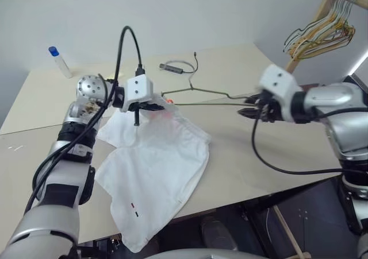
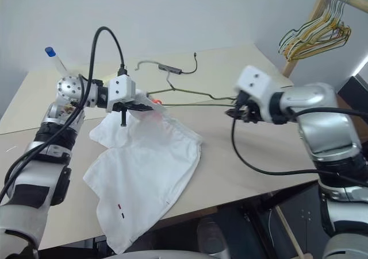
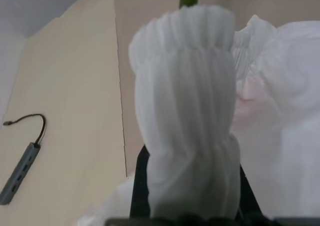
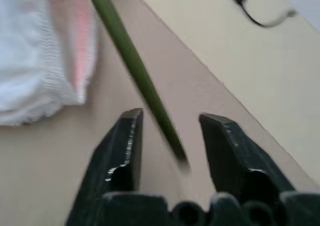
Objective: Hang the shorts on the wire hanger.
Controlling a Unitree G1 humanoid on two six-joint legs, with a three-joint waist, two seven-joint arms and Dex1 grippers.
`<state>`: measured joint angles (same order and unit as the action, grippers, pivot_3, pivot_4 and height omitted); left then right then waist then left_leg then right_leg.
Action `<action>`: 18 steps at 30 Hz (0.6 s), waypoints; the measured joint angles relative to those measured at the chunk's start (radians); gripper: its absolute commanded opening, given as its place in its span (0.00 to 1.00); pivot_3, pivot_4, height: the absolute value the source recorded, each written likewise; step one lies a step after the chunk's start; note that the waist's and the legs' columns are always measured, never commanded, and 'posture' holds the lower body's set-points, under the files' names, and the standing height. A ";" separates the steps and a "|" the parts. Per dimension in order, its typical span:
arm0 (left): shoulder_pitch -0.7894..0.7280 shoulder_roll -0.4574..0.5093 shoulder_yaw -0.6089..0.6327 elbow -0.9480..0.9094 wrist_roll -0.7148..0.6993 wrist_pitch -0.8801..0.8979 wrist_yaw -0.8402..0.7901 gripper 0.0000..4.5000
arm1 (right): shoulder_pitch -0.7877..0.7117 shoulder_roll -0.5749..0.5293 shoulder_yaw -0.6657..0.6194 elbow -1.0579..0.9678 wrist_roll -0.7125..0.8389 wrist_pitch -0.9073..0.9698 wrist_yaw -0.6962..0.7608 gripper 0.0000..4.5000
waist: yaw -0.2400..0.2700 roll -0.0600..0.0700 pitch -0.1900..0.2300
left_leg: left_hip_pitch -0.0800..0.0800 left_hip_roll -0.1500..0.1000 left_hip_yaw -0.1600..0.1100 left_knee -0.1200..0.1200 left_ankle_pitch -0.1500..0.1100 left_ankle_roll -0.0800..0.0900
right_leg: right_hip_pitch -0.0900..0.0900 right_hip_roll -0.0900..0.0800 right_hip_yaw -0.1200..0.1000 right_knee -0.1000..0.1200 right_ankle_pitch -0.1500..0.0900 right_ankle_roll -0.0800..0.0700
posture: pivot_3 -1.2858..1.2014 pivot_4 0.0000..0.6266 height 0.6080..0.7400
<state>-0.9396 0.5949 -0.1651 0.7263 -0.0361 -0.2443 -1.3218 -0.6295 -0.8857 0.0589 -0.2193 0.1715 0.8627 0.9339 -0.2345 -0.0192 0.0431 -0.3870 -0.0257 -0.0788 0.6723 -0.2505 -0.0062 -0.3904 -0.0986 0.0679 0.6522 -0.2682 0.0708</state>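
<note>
The table (image 1: 230, 173) is wide and pale, made of two boards with a seam between them, and most things of the scene lie on it. The shorts (image 1: 155, 173) are the biggest of these: white and soft, spread over the near left part of the table, with one leg hanging over the front edge and two tiny dark marks near that hem. Their waistband end, with a faint pink tint, is lifted a little off the table by the left gripper (image 1: 150, 105), whose fingers are closed tight on a gathered fold of the waistband; in the left wrist view this bunched white fabric stands up between the fingers. The wire hanger (image 1: 201, 95) is thin and olive-green and it reaches across the middle of the table from the waistband toward the right side, its small hook pointing to the far side. The right gripper (image 1: 248, 113) is at the right end of the hanger; its two black fingers (image 4: 122, 151) stand apart, and the green wire passes through the gap between them without being pinched. On the far part of the table lies a small grey adapter with a cable (image 1: 172, 68), and at the far left corner a clear tube with a blue cap (image 1: 59, 62). Behind the right corner, a bunch of yellow, green and white hangers (image 1: 322, 32) hangs on a wooden rail.
</note>
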 measured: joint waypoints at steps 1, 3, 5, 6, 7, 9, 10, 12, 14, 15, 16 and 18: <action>0.013 0.008 0.013 -0.015 -0.007 0.018 0.001 0.00 | 0.033 0.001 -0.039 0.005 0.011 0.002 -0.014 0.74 | 0.001 0.000 0.000 | 0.001 0.000 0.000 0.000 0.000 0.000 | 0.000 0.000 0.000 0.002 0.000 0.000 | 0.44 0.00 1.00; 0.040 0.021 0.030 -0.061 -0.022 0.062 0.009 0.00 | 0.119 0.022 -0.131 -0.002 0.038 0.011 -0.045 0.89 | 0.003 0.000 0.000 | 0.001 0.000 0.000 0.001 0.000 0.001 | 0.000 0.000 0.000 0.003 0.000 0.000 | 0.44 0.00 1.00; 0.072 0.031 0.043 -0.105 -0.041 0.103 0.015 0.00 | 0.224 0.065 -0.187 -0.022 0.060 0.012 -0.073 0.99 | 0.006 -0.001 -0.001 | 0.002 0.000 0.000 0.002 -0.001 0.001 | 0.002 0.000 0.000 0.004 0.000 0.000 | 0.44 0.00 1.00; 0.088 0.033 0.048 -0.129 -0.046 0.127 0.019 0.00 | 0.278 0.105 -0.204 -0.040 0.081 0.012 -0.089 0.99 | 0.006 -0.001 -0.001 | 0.002 0.000 0.000 0.002 -0.001 0.001 | 0.001 0.000 0.001 0.004 0.000 0.000 | 0.44 0.00 1.00; 0.095 0.033 0.050 -0.139 -0.047 0.139 0.021 0.00 | 0.303 0.135 -0.206 -0.052 0.091 0.012 -0.098 0.99 | 0.005 -0.001 -0.001 | 0.002 0.001 0.000 0.003 -0.001 0.001 | 0.002 0.001 0.001 0.005 0.000 0.000 | 0.44 0.00 1.00; 0.112 0.032 0.051 -0.182 -0.054 0.175 0.023 0.00 | 0.359 0.241 -0.185 -0.098 0.130 0.012 -0.132 0.99 | -0.003 0.000 -0.001 | 0.003 0.002 0.000 0.004 -0.001 0.001 | 0.002 0.003 0.002 0.005 0.000 0.000 | 0.44 0.00 1.00; 0.118 0.031 0.052 -0.203 -0.066 0.193 0.023 0.00 | 0.373 0.298 -0.165 -0.112 0.147 0.016 -0.152 0.99 | -0.005 0.000 -0.001 | 0.004 0.002 0.000 0.004 -0.001 0.001 | 0.002 0.004 0.002 0.006 0.000 0.000 | 0.44 0.00 1.00; 0.121 0.028 0.052 -0.236 -0.075 0.216 0.024 0.00 | 0.374 0.398 -0.116 -0.117 0.173 0.028 -0.187 0.99 | -0.009 0.000 -0.001 | 0.005 0.003 0.000 0.003 -0.001 0.001 | 0.002 0.005 0.002 0.007 0.000 0.000 | 0.44 0.00 1.00; 0.125 0.032 0.053 -0.260 -0.082 0.232 0.028 0.00 | 0.354 0.489 -0.073 -0.098 0.206 0.061 -0.219 0.99 | -0.010 0.001 -0.002 | 0.006 0.004 0.000 0.003 -0.001 0.001 | 0.002 0.005 0.002 0.009 0.000 0.000 | 0.44 0.00 1.00; 0.128 0.032 0.053 -0.269 -0.083 0.238 0.030 0.00 | 0.333 0.525 -0.055 -0.079 0.217 0.077 -0.231 0.99 | -0.009 0.001 -0.002 | 0.006 0.003 -0.001 0.003 -0.001 0.001 | 0.002 0.005 0.002 0.010 0.000 0.000 | 0.44 0.00 1.00; 0.134 0.034 0.053 -0.277 -0.083 0.244 0.032 0.00 | 0.306 0.552 -0.041 -0.050 0.234 0.098 -0.241 0.99 | -0.008 0.001 -0.002 | 0.006 0.003 -0.001 0.003 -0.001 0.001 | 0.002 0.005 0.002 0.010 0.000 0.000 | 0.44 0.00 1.00; 0.143 0.042 0.054 -0.282 -0.083 0.250 0.033 0.00 | 0.244 0.590 -0.027 0.024 0.245 0.138 -0.256 0.99 | -0.007 0.001 -0.002 | 0.006 0.002 -0.001 0.003 -0.001 0.001 | 0.002 0.004 0.002 0.010 0.000 0.000 | 0.44 0.00 1.00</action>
<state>-0.7970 0.6366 -0.1109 0.4447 -0.1196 0.0057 -1.2884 -0.3856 -0.2954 0.0323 -0.1955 0.4169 1.0010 0.6779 -0.2412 -0.0186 0.0414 -0.3808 -0.0233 -0.0795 0.6756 -0.2511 -0.0054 -0.3887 -0.0942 0.0696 0.6622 -0.2682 0.0705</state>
